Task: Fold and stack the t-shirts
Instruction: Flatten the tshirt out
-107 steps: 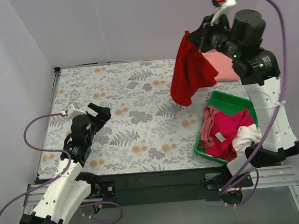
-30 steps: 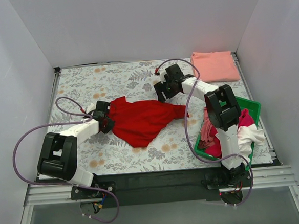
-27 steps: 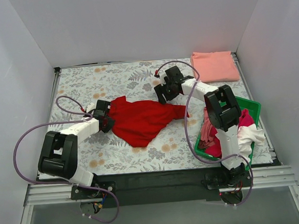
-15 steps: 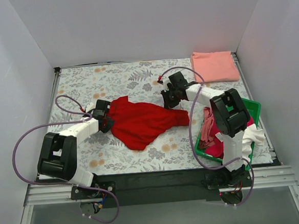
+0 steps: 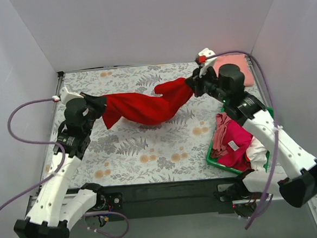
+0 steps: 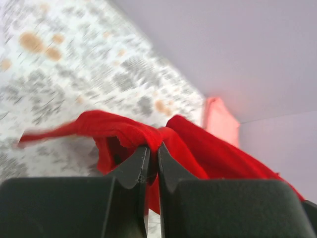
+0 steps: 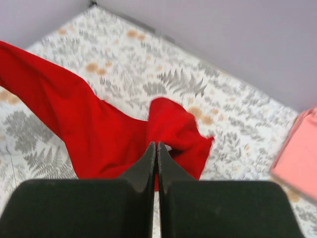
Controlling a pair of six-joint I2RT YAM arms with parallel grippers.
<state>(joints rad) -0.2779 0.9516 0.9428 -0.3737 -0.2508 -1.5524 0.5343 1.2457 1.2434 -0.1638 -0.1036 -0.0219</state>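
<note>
Left claw [image 5: 99,102] and right claw [image 5: 191,86] each clamped on 1 soft red t-shirt [image 5: 141,108], stretched between, sagging, rumpled

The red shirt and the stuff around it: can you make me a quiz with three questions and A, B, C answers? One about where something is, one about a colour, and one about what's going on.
1. Where on the table is the folded salmon-pink shirt?
A. near left corner
B. middle
C. far right corner

2. What colour is the bin with the pile of shirts in it?
A. green
B. blue
C. yellow

3. What is happening to the red shirt?
A. it lies folded flat
B. it is held at both ends
C. it sits in the bin

Answers:
1 C: in the top view it lies at the back, on the right side.
2 A: its rim shows bright green.
3 B: the left fingers and the right fingers are each shut on an end of it.
</note>
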